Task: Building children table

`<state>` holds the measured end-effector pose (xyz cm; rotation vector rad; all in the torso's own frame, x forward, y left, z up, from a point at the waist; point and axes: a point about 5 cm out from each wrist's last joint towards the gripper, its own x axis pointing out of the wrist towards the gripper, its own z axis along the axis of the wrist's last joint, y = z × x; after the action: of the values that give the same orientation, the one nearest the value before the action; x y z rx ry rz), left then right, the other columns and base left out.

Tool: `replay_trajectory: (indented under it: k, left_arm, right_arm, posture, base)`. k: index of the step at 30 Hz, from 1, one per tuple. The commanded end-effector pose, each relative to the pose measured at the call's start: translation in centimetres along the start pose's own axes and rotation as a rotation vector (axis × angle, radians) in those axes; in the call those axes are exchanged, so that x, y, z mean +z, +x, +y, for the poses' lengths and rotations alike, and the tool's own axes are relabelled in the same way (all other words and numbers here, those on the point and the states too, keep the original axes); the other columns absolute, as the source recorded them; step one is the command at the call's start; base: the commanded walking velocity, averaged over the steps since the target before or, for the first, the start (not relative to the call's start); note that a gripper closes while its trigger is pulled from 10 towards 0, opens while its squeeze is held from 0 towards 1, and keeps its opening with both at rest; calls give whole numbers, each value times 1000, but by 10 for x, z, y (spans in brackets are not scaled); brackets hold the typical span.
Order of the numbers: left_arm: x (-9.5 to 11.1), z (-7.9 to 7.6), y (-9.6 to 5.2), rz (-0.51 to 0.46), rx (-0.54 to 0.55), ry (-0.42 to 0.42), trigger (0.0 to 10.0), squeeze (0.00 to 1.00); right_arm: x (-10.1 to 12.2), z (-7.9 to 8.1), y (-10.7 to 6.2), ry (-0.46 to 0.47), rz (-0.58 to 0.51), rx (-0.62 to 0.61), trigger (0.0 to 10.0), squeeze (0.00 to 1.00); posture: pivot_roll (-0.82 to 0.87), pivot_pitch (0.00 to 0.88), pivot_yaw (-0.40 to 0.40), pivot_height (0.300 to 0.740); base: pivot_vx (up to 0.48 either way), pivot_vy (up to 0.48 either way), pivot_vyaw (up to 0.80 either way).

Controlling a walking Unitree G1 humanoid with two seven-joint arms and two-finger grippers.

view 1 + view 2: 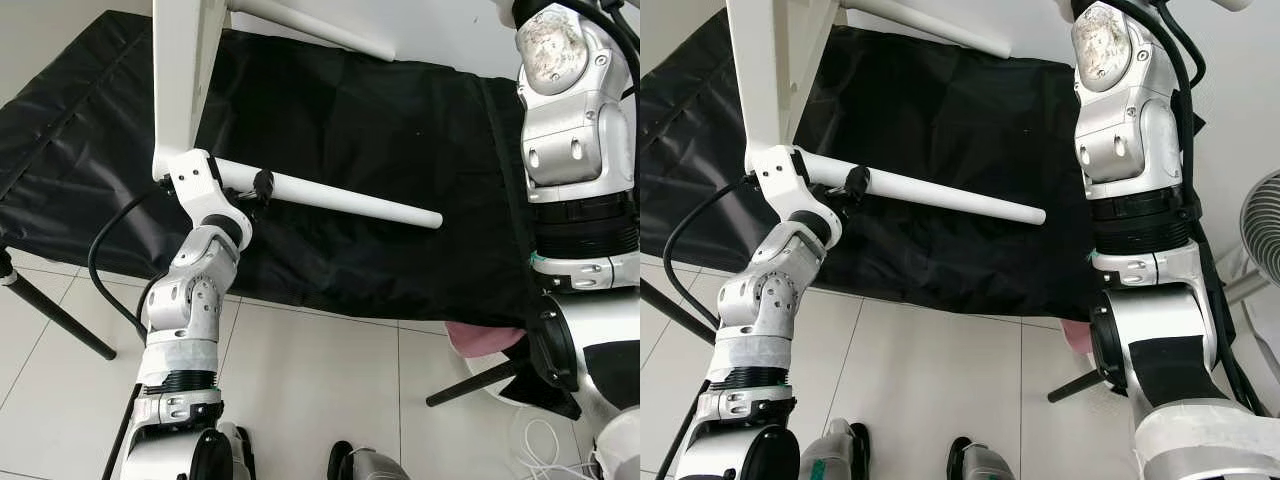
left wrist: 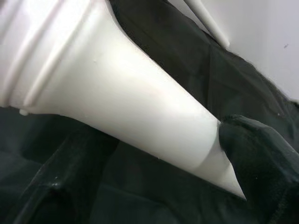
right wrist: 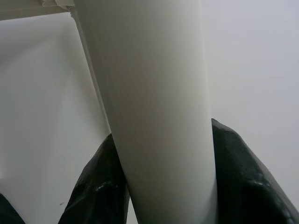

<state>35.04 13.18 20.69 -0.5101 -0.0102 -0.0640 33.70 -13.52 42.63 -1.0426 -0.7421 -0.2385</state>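
The children's table (image 1: 185,60) is tipped on its side over a black cloth (image 1: 380,130) spread on a work table, so its white legs jut out sideways. The left gripper (image 1: 262,184) is open at 1 leg (image 1: 340,198) close to where that leg joins the tabletop; in the left wrist view a black fingertip (image 2: 254,140) shows against the tapering shaft, and the leg's free end runs well beyond the gripper toward the robot's right. The right gripper (image 3: 163,186) grasps a 2nd leg (image 3: 154,93), with a finger on each side of the round shaft in the right wrist view. Its arm reaches up past the top of the head views.

Judging by the look, the legs are smooth, glossy, rigid plastic or painted wood: light, stiff, not fragile, but slippery, and the taper would let a grip slide toward the thin end. The better hold is probably near the thick root, just ahead of the ribbed collar (image 2: 28,56), where twisting force carries best and the leg flexes least. The tabletop itself seems broad and light, likely to swing if only 1 leg is held.
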Motion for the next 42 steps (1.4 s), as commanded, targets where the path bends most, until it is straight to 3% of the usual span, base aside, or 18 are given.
replay_trajectory:
  k: [1, 3, 4, 5, 14, 15, 16, 17, 23, 27, 28, 32, 35, 36, 38, 40, 42]
  left_arm:
    - [3, 17, 0, -17, 250, -28, 10000, 0]
    - [4, 6, 11, -17, 227, -149, 10000, 0]
    - [4, 6, 11, -17, 227, -149, 10000, 0]
    - [4, -4, 18, -8, 214, -250, 10000, 0]
    - [4, -10, 26, 6, 221, -390, 10000, 0]
    - [5, -13, 27, 5, 212, -415, 7333, 0]
    - [5, -13, 27, 5, 212, -415, 7333, 0]
    - [7, -18, 28, -6, 183, -437, 0, 0]
    - [12, -29, 27, -27, 116, -460, 0, 0]
    - [32, -35, 26, -73, 88, -422, 0, 0]
    - [44, -38, 26, -104, 61, -398, 0, 0]
    - [62, -42, 27, -139, 23, -370, 0, 0]
    - [103, -49, 28, -230, -48, -296, 0, 0]
    - [103, -49, 28, -230, -48, -296, 0, 0]
    - [133, -56, 25, -298, -101, -247, 0, 0]
    - [133, -56, 25, -298, -101, -247, 0, 0]
    - [170, -66, 19, -390, -163, -203, 0, 0]
  right_arm:
    - [-28, -34, -4, 150, 134, -175, 0, 0]
    - [-29, -33, -3, 163, 139, -169, 0, 0]
    - [-29, -33, -3, 163, 139, -169, 0, 0]
    - [-29, -32, -3, 165, 145, -165, 0, 0]
    - [-30, -30, -5, 176, 163, -159, 0, 0]
    - [-30, -30, -4, 177, 163, -160, 0, 0]
    - [-30, -30, -4, 177, 163, -160, 0, 0]
    - [-30, -30, -4, 178, 166, -162, 0, 0]
    - [-30, -27, -2, 188, 168, -160, 0, 0]
    - [-30, -27, -2, 182, 164, -170, 0, 0]
    - [-30, -28, -2, 180, 164, -174, 10000, 0]
    - [-32, -28, -2, 183, 167, -178, 10000, 0]
    - [-36, -29, -5, 197, 170, -207, 10000, 0]
    - [-36, -29, -5, 197, 170, -207, 10000, 0]
    - [-41, -29, -9, 214, 182, -247, 10000, 0]
    - [-41, -29, -9, 214, 182, -247, 10000, 0]
    - [-55, -22, -17, 229, 223, -269, 10000, 0]
  posture:
    - [-31, 143, -8, 740]
    - [-33, 139, -8, 740]
    - [-33, 139, -8, 740]
    - [-40, 135, -6, 740]
    - [-39, 138, -2, 740]
    - [-40, 138, -1, 740]
    - [-40, 138, -1, 740]
    - [-37, 139, -1, 740]
    - [-34, 141, 1, 740]
    - [-26, 142, -2, 740]
    - [-18, 145, -2, 740]
    - [-11, 150, 0, 740]
    - [-2, 156, -7, 740]
    - [-2, 156, -7, 740]
    - [10, 156, -14, 740]
    - [10, 156, -14, 740]
    - [30, 153, -24, 740]
  base:
    - [0, 0, 0]
    - [0, 0, 0]
    - [0, 0, 0]
    - [0, 0, 0]
    - [0, 0, 0]
    - [0, 0, 0]
    - [0, 0, 0]
    - [0, 0, 0]
    - [0, 0, 0]
    - [0, 0, 0]
    - [0, 0, 0]
    - [0, 0, 0]
    - [0, 0, 0]
    - [0, 0, 0]
    - [0, 0, 0]
    - [0, 0, 0]
    - [0, 0, 0]
